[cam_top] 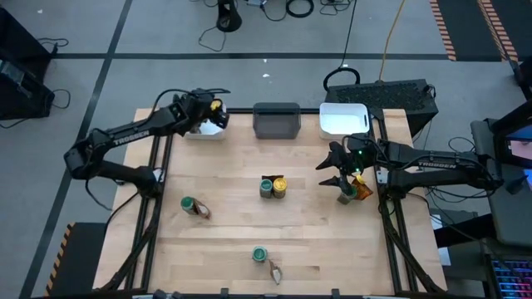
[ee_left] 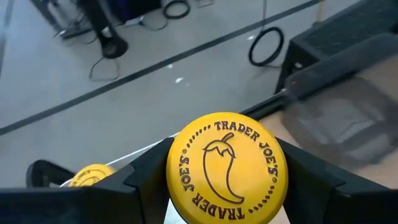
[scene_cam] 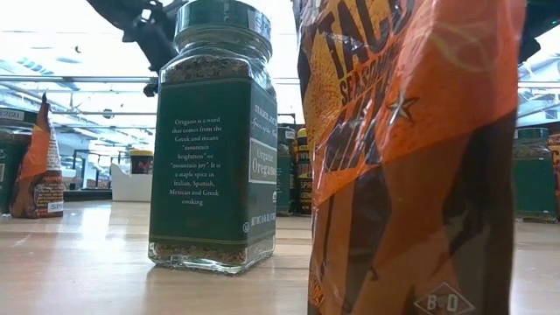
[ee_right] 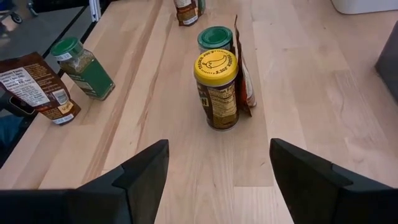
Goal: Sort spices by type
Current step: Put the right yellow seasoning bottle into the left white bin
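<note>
My left gripper [cam_top: 218,108] is shut on a yellow-lidded spice jar [ee_left: 227,167], held over the white bin [cam_top: 202,131] at the table's far left. Another yellow lid [ee_left: 90,177] shows below it. At the table's middle stand a yellow-lidded jar [ee_right: 216,87], a green-lidded jar [ee_right: 214,38] and an orange packet [ee_right: 244,74] close together. My right gripper [ee_right: 217,180] hangs open at the right, facing this group and touching nothing. More green-lidded jars [cam_top: 189,203] [cam_top: 260,253] and packets [cam_top: 202,212] [cam_top: 274,272] stand on the near half. My left gripper pinches the jar's yellow lid between its two fingers, one on each side of the rim [ee_left: 176,171]. The lid faces the wrist camera and hides the jar's body. The jar is lifted clear of the table, above the far-left bin.
A dark grey bin [cam_top: 276,120] and a second white bin [cam_top: 343,119] stand along the far edge. A green-lidded jar [cam_top: 344,197] and a packet [cam_top: 362,189] sit just beside my right gripper. Bare wood lies between the groups.
</note>
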